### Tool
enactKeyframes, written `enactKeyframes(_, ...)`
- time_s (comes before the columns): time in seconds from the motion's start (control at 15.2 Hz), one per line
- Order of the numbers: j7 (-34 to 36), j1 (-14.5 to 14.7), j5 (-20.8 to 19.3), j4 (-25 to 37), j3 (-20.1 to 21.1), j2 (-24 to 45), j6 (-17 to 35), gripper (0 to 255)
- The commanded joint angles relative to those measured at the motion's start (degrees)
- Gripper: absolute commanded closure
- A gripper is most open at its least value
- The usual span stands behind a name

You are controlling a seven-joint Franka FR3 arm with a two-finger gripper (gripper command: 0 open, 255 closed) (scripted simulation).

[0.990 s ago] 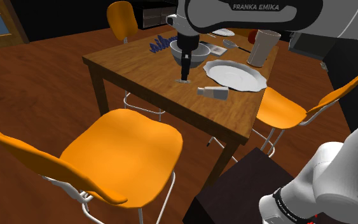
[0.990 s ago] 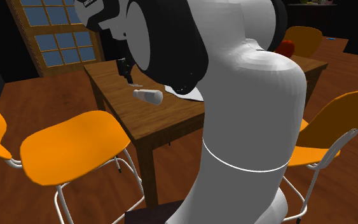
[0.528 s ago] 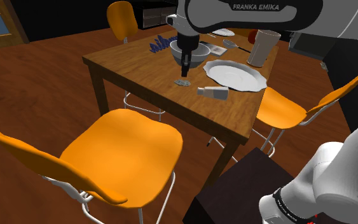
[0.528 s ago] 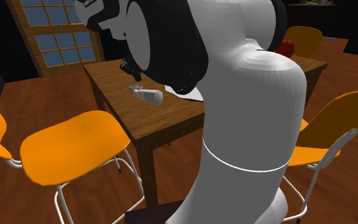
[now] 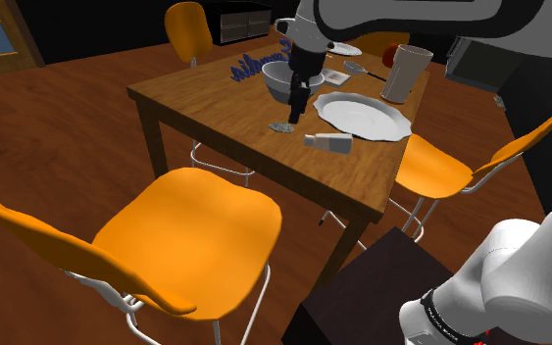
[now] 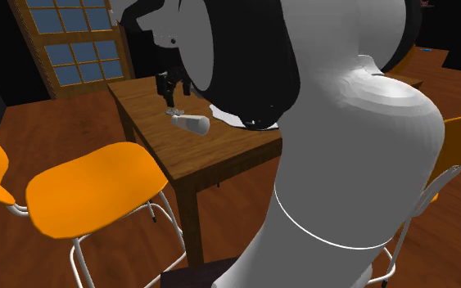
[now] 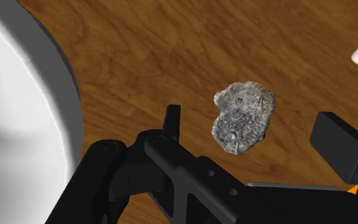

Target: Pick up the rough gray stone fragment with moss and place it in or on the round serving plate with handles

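White arm [image 6: 343, 155], dark joints [image 6: 241, 74], black jaws

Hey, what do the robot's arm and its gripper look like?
The arm is built of smooth, rounded white shells with dark joints between them. A dark ring with small red marks sits low on it. The gripper is all black, with two squared-off, blocky jaws.

Soft, even light is falling on the wooden table [image 5: 215, 113] in the shoulder view; the orange chair seat [image 5: 185, 225] is glowing at seven o'clock, the floor [image 5: 48, 157] is sitting dimmer at nine o'clock
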Motion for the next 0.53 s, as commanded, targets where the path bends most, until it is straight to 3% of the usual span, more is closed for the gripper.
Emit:
enactKeyframes(0.0,-2.96,-0.42,3.71,-3.69,-0.93,-2.58,2.39,0)
enactKeyframes(0.46,-3.0,-0.28,3.77,-7.99,-0.88,-1.92,7.35,0)
